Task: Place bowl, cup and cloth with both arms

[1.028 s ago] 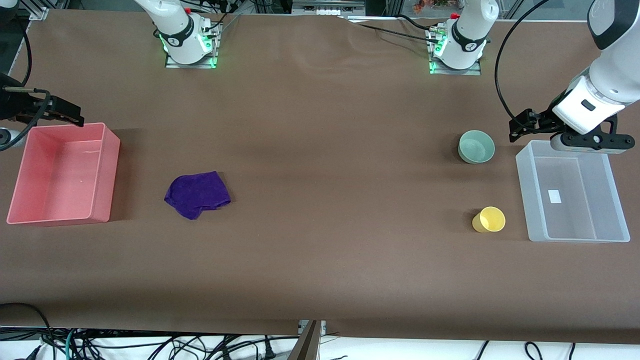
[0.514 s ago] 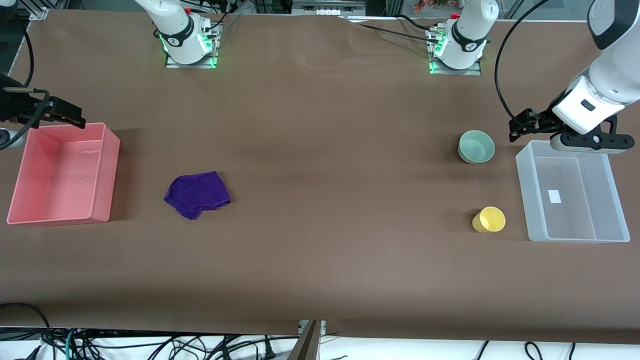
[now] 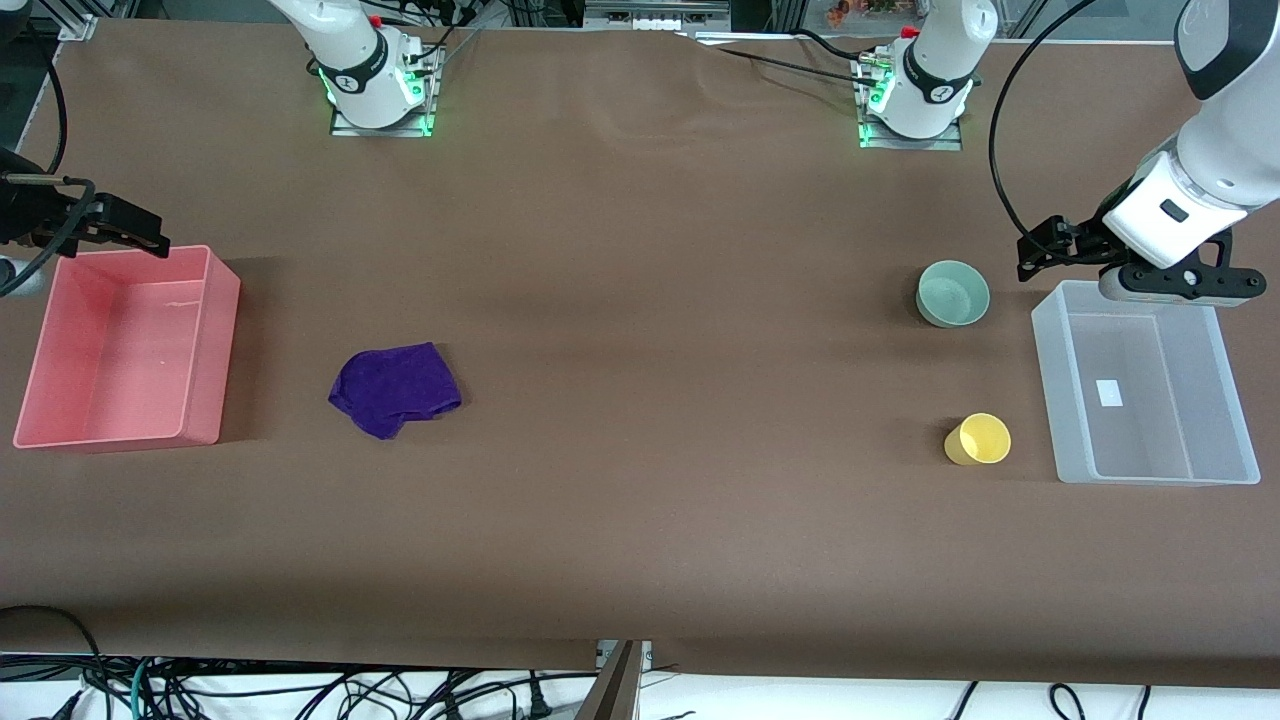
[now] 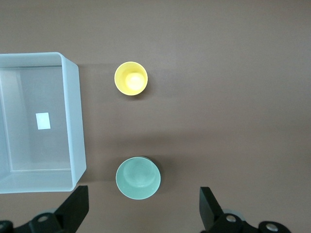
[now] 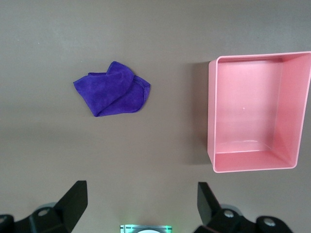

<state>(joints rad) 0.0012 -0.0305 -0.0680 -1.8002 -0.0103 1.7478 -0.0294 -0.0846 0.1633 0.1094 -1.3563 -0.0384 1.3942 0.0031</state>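
Observation:
The mint-green bowl [image 3: 953,293] stands upright on the brown table toward the left arm's end. The yellow cup [image 3: 978,440] stands upright nearer the front camera than the bowl. The purple cloth [image 3: 395,389] lies rumpled toward the right arm's end. My left gripper [image 3: 1175,287] hangs high over the clear bin's rim, open and empty. Its wrist view shows the bowl [image 4: 138,178] and the cup [image 4: 130,78] between the wide-spread fingers [image 4: 77,206] of the left gripper [image 4: 143,191]. My right gripper [image 5: 141,190] is open and empty, high up by the pink bin, and sees the cloth [image 5: 112,89].
A pink bin [image 3: 215,340] stands empty at the right arm's end; it also shows in the right wrist view [image 5: 210,111]. A clear plastic bin [image 3: 1045,380] stands empty beside the bowl and cup, also in the left wrist view [image 4: 73,121]. The two arm bases stand along the table's top edge.

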